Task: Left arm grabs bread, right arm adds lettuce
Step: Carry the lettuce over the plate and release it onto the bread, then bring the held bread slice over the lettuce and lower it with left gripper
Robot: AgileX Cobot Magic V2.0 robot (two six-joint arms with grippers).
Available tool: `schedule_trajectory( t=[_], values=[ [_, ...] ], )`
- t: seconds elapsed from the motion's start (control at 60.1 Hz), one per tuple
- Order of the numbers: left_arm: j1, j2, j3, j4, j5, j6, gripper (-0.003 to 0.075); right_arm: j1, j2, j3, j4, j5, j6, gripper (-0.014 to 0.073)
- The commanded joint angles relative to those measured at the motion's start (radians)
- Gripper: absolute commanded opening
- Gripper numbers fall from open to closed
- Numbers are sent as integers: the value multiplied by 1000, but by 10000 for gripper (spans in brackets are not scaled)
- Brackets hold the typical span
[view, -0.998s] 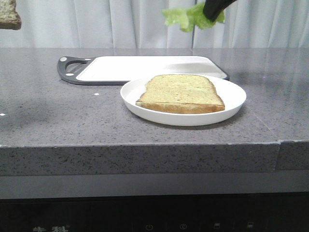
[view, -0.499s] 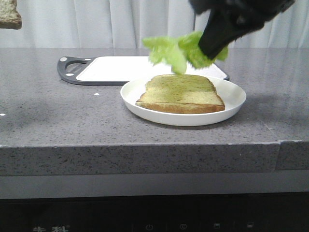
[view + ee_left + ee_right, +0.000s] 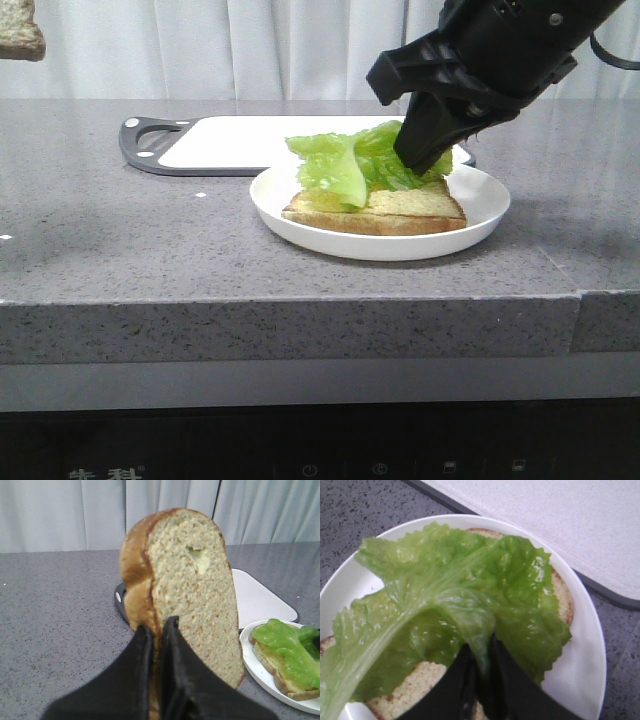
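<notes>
The right gripper (image 3: 418, 160) has come down, pinching crinkly green lettuce (image 3: 345, 165) now draping over the thinner slice (image 3: 420, 208) on the white plate (image 3: 480, 215). The left gripper (image 3: 157, 635) is clamping speckled, brown-crusted bread (image 3: 192, 595) upright, aloft.

Kitchen: stone counter (image 3: 150, 250), cutting board (image 3: 250, 140).

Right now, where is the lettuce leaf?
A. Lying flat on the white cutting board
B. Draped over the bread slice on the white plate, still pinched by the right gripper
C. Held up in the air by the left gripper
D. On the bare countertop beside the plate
B: the lettuce leaf lies across the bread slice on the plate, its edge pinched in the right gripper.
</notes>
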Motion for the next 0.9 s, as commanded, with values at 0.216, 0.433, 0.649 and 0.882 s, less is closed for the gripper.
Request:
schedule_trajectory(
  t=[0.216, 0.433, 0.649, 0.882],
  values=[
    [1, 0, -34, -9, -89, -13, -21, -1, -72, -26, -7, -48, -8, 401],
    [1, 0, -34, -9, -89, -13, -21, -1, -139, -33, -7, -54, -8, 402],
    [1, 4, -37, -55, -54, -13, -21, -1, -288, -23, -7, 12, -8, 225],
    [1, 113, -111, -134, 27, -13, -21, -1, -512, 80, -7, 7, -8, -52]
  ],
)
